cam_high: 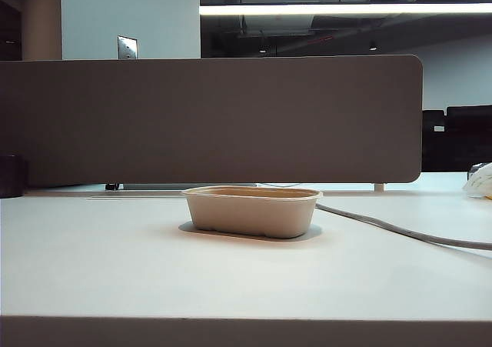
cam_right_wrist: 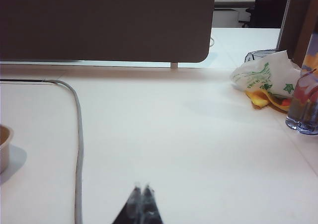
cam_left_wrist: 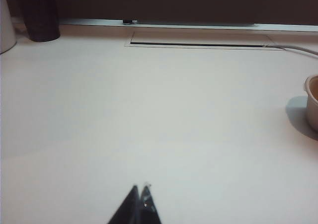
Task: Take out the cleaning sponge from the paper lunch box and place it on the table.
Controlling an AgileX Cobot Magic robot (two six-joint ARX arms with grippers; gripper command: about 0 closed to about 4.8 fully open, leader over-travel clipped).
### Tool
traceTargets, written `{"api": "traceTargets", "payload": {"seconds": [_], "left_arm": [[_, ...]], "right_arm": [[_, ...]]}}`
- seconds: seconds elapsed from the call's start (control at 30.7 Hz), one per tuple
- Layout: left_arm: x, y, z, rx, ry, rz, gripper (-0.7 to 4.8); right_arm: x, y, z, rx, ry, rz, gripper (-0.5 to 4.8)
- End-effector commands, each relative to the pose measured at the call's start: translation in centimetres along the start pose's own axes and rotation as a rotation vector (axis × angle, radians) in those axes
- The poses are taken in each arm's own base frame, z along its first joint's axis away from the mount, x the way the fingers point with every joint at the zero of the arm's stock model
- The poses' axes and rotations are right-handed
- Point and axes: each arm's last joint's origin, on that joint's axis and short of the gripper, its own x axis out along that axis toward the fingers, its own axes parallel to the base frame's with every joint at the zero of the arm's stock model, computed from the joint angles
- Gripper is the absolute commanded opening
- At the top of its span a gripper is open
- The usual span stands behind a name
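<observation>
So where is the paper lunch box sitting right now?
In the exterior view the paper lunch box sits mid-table, in front of the grey-brown divider panel, with a grey cable running off its right end.

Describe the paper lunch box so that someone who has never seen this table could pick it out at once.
Start at the wide grey-brown divider panel standing across the back of the large white table. In front of it, near the table's middle, sits the shallow beige-tan oblong pulp-paper lunch box with a flared rim. A grey cable runs beside it; the box is the only tray-shaped thing there.
</observation>
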Motion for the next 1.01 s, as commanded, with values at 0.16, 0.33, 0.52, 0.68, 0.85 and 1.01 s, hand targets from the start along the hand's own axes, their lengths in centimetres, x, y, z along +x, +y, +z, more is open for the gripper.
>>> {"api": "traceTargets", "payload": {"seconds": [0.16,0.33,0.52,0.68,0.85,1.01], "left_arm": [[0.0,0.0,0.1,0.001,-0.009,0.004,-0.05],[0.0,-0.7,0.1,0.01,-0.006,-0.06,-0.05],[-0.4,-2.8,-0.1,0.037,0.003,-0.288,-0.05],[-0.9,-4.1,-0.2,0.054,0.008,-0.434,-0.05],[-1.0,-4.3,-0.2,0.056,0.012,-0.459,-0.05],[-0.9,-4.4,-0.3,0.059,0.022,-0.457,-0.05]], "right_arm": [[0.0,0.0,0.2,-0.002,-0.017,0.003,-0.08],[0.0,0.0,0.2,0.009,-0.016,0.008,-0.08],[0.0,0.4,0.2,0.009,-0.011,0.128,-0.08],[-0.1,0.6,0.2,0.144,0.003,0.187,-0.09],[-0.2,0.6,0.9,0.319,0.005,0.211,-0.09],[-0.8,1.0,2.8,0.303,-0.003,0.293,-0.09]]}}
